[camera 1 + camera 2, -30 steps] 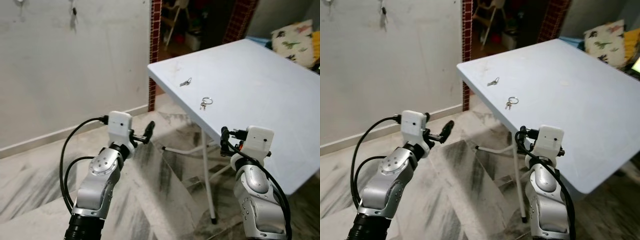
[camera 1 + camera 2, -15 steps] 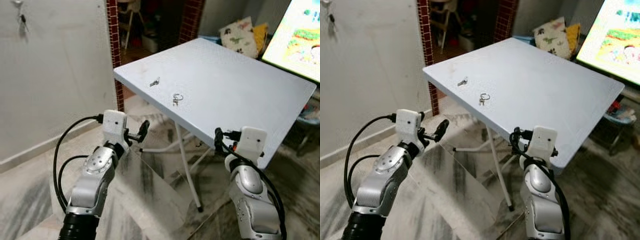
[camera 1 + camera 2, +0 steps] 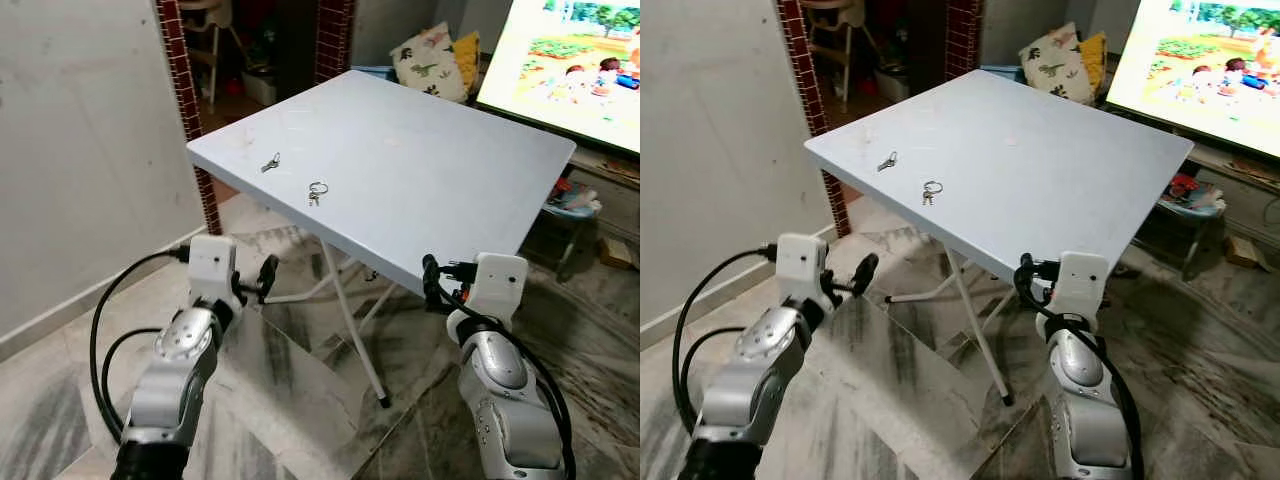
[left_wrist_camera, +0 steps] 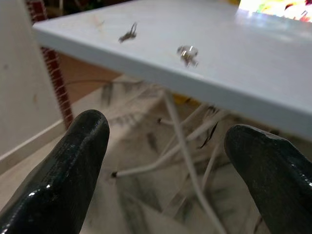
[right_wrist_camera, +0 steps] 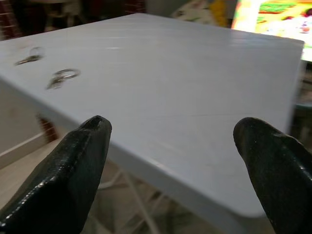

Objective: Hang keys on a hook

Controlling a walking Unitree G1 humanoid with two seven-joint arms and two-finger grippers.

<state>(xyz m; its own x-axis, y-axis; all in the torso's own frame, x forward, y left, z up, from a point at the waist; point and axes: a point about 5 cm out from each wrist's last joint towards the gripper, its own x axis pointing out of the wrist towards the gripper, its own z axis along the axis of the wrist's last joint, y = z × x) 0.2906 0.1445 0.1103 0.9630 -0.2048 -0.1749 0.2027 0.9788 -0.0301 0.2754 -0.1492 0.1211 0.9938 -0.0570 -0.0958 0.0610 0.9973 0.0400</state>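
Two sets of keys lie on the white folding table (image 3: 440, 170) near its left corner: a small key (image 3: 271, 161) and, closer to me, a key ring with keys (image 3: 318, 190). In the left wrist view the small key (image 4: 128, 34) and the key ring (image 4: 187, 52) lie on the tabletop below finger height. My left gripper (image 3: 268, 275) is open and empty, higher than the tabletop and short of the table's near left edge. Also open and empty, my right gripper (image 3: 430, 282) hangs a little above the table's front edge, its fingers (image 5: 83, 161) spread wide toward the tabletop.
A plain white wall (image 3: 70, 150) stands on the left, ending at a brick pillar (image 3: 185, 110). A lit TV screen (image 3: 560, 50) and a dinosaur cushion (image 3: 430, 60) are behind the table. White table legs (image 3: 350, 310) cross underneath on the marble floor (image 3: 300, 400).
The camera has turned right: the wall slid off to the left and the table came to the middle, with the TV now in view. Both arms keep the same raised pose.
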